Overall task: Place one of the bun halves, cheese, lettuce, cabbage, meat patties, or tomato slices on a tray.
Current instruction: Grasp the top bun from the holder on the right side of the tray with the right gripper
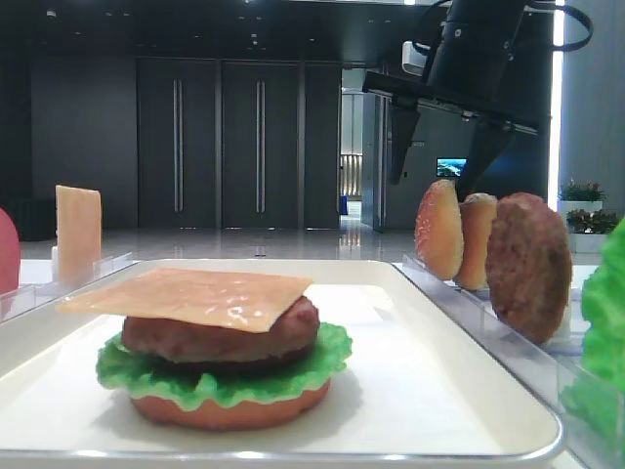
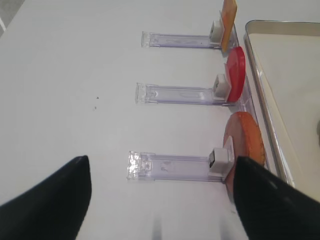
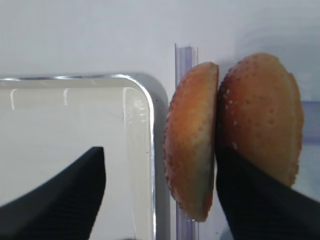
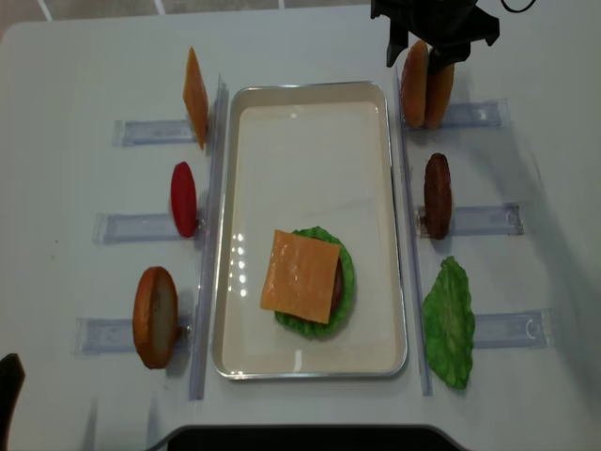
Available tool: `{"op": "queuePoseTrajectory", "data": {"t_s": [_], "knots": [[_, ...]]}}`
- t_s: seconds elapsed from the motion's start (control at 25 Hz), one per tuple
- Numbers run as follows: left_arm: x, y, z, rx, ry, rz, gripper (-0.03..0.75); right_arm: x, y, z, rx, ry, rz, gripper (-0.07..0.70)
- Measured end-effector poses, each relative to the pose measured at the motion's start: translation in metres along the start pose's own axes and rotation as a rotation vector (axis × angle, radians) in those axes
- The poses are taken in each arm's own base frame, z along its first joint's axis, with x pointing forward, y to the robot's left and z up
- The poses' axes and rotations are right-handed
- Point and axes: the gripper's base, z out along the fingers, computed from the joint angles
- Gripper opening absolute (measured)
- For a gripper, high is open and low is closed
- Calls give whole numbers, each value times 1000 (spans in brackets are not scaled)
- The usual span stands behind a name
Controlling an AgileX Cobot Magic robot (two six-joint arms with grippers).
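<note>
The right gripper (image 4: 420, 49) is seen above the two bun halves (image 4: 424, 83) standing on edge in a clear plastic rack (image 4: 470, 115) at the far right of the white tray (image 4: 310, 122). Its jaws are spread wide, one dark finger over the tray corner, the other (image 3: 260, 200) set against the domed face of the right-hand bun; the left-hand bun (image 3: 192, 140) stands between them, and a firm grip cannot be told. Both buns are domed, golden-brown and speckled with pale seeds, and they touch each other.

The left gripper (image 2: 160, 200) is held over the white worktop (image 2: 75, 75), jaws wide apart and empty.

On the tray a stack is seen: a reddish bun bottom (image 1: 229, 410), ruffled green lettuce (image 1: 220, 376), a grainy brown patty (image 1: 220, 332) and a thin square cheese slice (image 1: 186, 298) on top. Another patty (image 4: 437, 194) stands in its rack.
</note>
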Motion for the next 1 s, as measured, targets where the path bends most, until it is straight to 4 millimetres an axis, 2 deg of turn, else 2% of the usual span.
{"op": "queuePoseTrajectory", "data": {"t_s": [0.52,0.64,0.8,1.0], "knots": [[0,0,0,0,0,0,692,3,-3,12,17,48,-7,440],[0,0,0,0,0,0,692,3,-4,12,25,46,-14,376],[0,0,0,0,0,0,692,2,-6,16,50,46,-32,199],[0,0,0,0,0,0,692,2,-6,16,50,45,-44,191]]}}
